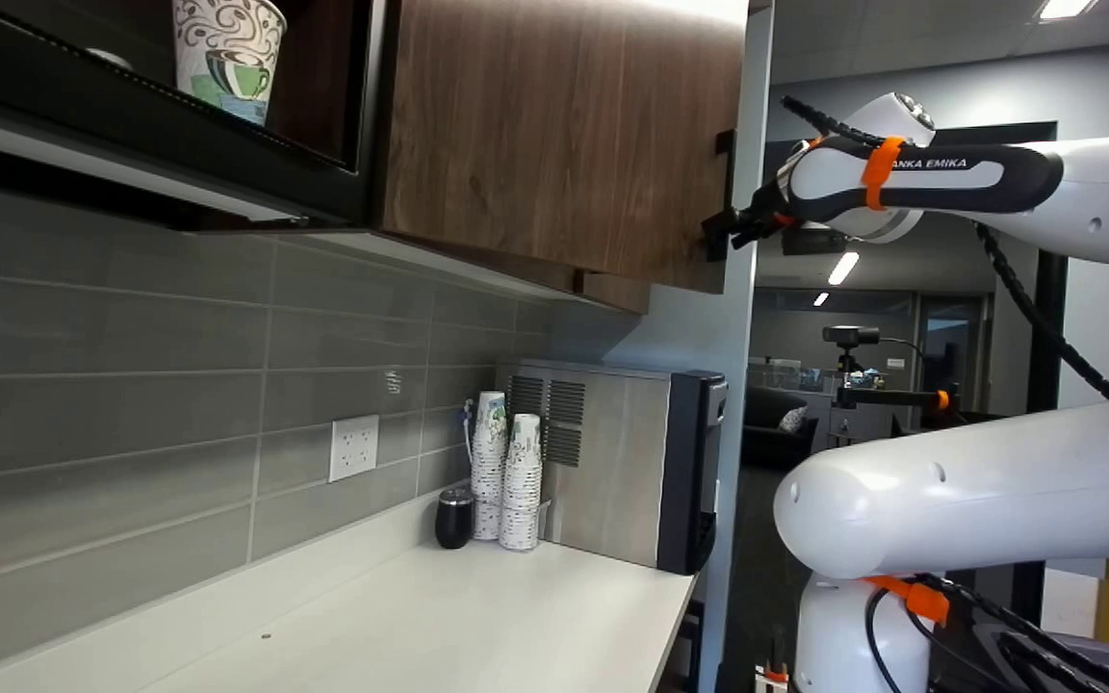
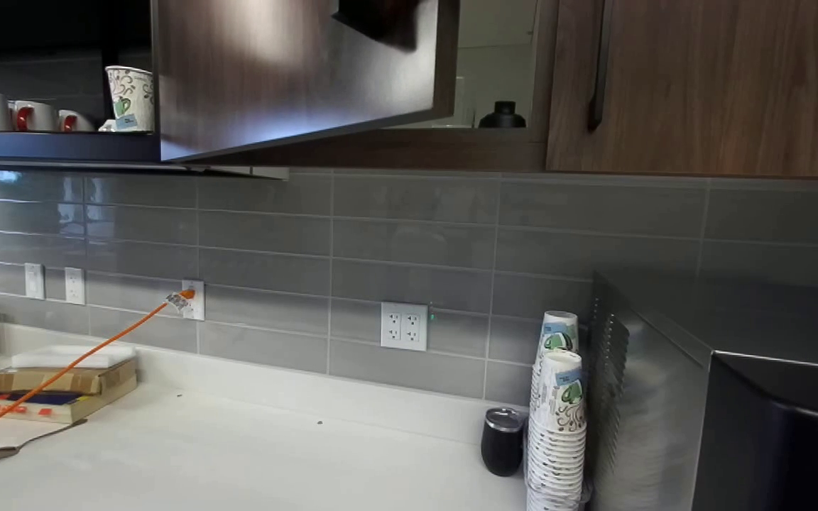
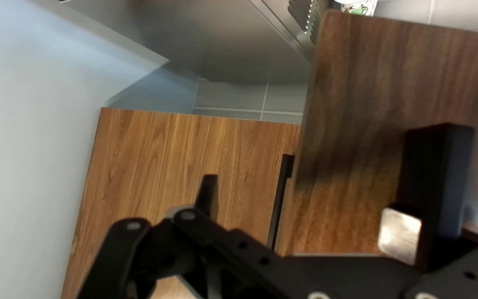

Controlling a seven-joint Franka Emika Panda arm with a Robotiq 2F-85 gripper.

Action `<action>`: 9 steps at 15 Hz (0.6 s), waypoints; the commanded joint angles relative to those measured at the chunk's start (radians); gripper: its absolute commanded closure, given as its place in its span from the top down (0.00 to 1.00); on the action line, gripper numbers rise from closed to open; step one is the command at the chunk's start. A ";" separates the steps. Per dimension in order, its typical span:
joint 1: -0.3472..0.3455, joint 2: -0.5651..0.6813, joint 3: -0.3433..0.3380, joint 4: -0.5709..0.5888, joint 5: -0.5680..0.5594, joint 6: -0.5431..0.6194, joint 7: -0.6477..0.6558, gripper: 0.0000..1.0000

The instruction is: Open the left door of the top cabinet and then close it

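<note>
1. Gripper: jaws spread, nothing clamped. In the wrist view one fingertip stood well apart from the handle; the opposite tip could not be made out. Contact with the handle was not confirmed.

2. Handle: black bar near the lower free corner of the left door, appearing to lie within the jaws' span. Judged the proper hold, being narrow, rigid and proud of the panel. Recommended grip: low on the bar, one finger each side, following the door's arc.

3. Left door: flat wood-grain slab, ajar, angled out from the top cabinet with its hinge side beside the black shelf. Assessed as stiff and fairly heavy, though hinges should make it light to swing. The smooth face offered little purchase for pulling; a push near the free edge should suffice for closing. Opening or closing stage: undetermined.

4. Interior: a dark vessel showed through the gap. The neighbouring door sat flush.

5. Below, on the counter: stacked paper cups and a metal-sided appliance, judged outside the swing.
</note>
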 commanded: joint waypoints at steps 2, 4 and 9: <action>0.057 0.100 -0.038 0.059 0.005 -0.054 -0.021 1.00; 0.090 0.136 -0.048 0.090 0.019 -0.046 -0.020 1.00; 0.149 0.237 -0.061 0.165 0.044 -0.012 -0.007 1.00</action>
